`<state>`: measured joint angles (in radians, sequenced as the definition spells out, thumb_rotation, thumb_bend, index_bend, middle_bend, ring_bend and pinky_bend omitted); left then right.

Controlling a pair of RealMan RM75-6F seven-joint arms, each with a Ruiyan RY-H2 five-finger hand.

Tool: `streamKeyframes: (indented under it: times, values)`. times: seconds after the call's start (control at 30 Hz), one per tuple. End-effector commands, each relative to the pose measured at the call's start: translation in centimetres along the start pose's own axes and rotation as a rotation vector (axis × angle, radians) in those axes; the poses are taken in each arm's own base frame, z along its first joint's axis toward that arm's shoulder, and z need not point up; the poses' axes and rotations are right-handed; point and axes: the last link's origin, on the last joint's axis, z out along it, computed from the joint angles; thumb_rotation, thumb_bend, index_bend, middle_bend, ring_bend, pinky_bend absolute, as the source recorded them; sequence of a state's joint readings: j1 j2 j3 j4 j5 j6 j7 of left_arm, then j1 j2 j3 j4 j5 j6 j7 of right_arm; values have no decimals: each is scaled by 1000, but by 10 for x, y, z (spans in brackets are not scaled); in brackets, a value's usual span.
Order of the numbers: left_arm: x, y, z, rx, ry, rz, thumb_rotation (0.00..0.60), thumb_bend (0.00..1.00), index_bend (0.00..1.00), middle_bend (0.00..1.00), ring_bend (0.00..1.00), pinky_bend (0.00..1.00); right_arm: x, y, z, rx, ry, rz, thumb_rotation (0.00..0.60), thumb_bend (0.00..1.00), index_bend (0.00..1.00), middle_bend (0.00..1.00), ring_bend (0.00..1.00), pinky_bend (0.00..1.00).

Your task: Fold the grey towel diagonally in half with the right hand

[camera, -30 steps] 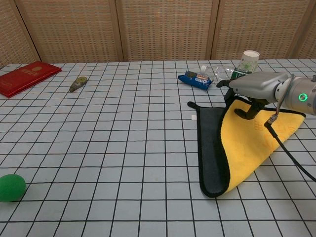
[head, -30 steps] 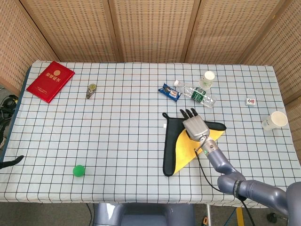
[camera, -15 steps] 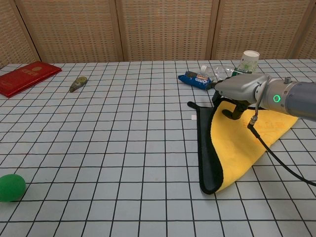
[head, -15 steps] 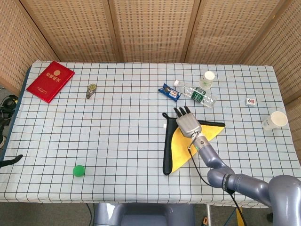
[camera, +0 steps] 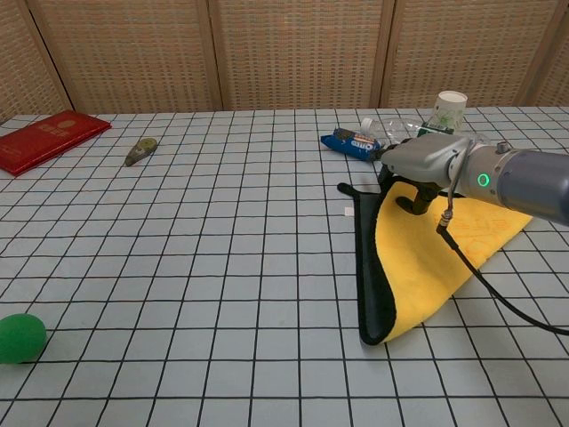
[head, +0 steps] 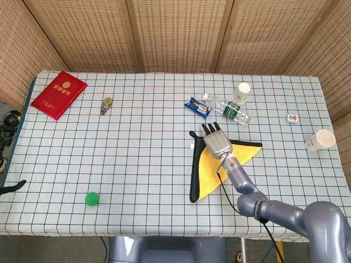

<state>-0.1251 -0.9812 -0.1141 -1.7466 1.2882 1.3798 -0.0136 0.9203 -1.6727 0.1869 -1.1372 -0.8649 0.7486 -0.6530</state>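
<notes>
Presently on the checked table [head: 137, 164]: 2 paper cups, 1 upright beside the bottle [head: 243, 90] and 1 upright near the right edge [head: 320, 140]; what either holds cannot be told. 1 clear plastic bottle [head: 230, 109] lies flat, contents not discernible.

Counted singly: 1 towel [head: 211, 170], dark grey outside with its yellow face up, folded into a triangle right of centre, its grey edge running down the left side; 1 red booklet [head: 58, 94] at the far left corner; 1 green ball [head: 92, 198] near the front left; 1 blue snack packet [head: 198, 107] just left of the bottle; 1 small olive-coloured object [head: 107, 104] between booklet and packet; 1 small tile [head: 292, 118] toward the right edge.

Right hand [head: 217, 141]: palm down on the towel's upper corner, fingers extended toward the far side; whether it pinches cloth cannot be told. Left hand: only partly visible, at the left edge of the head view.

Change since 1 second ago: right hand has shifted left, and the yellow triangle's left grey band has narrowed.
</notes>
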Motion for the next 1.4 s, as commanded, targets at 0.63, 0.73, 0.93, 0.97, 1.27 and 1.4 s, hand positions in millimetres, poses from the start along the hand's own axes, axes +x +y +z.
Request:
streamKeyframes:
  times: [0.63,0.73,0.93,0.97,1.27,1.4]
  values:
    - [2,-2,1,5,5,-9,600,0,0,0,0,0,16,-7,8,-39,69,18,600,212,130,53,0,0]
    - [3,-2,1,4,5,-10,600,0,0,0,0,0,22,-6,6,-40,97,43,600,212,126,53,0,0]
    - [3,0,0,-4,4,-11,600,0,0,0,0,0,42,-2,-5,-20,162,83,600,211,127,53,0,0]
    - [3,0,0,-5,4,-12,600,0,0,0,0,0,46,-1,-8,-15,175,89,600,211,127,53,0,0]
    - [3,4,-3,-27,2,-13,600,0,0,0,0,0,59,32,-62,17,240,158,600,23,120,23,0,0]
    - [2,7,-5,-44,0,-12,600,0,0,0,0,0,49,60,-98,16,245,177,600,0,106,5,0,0]
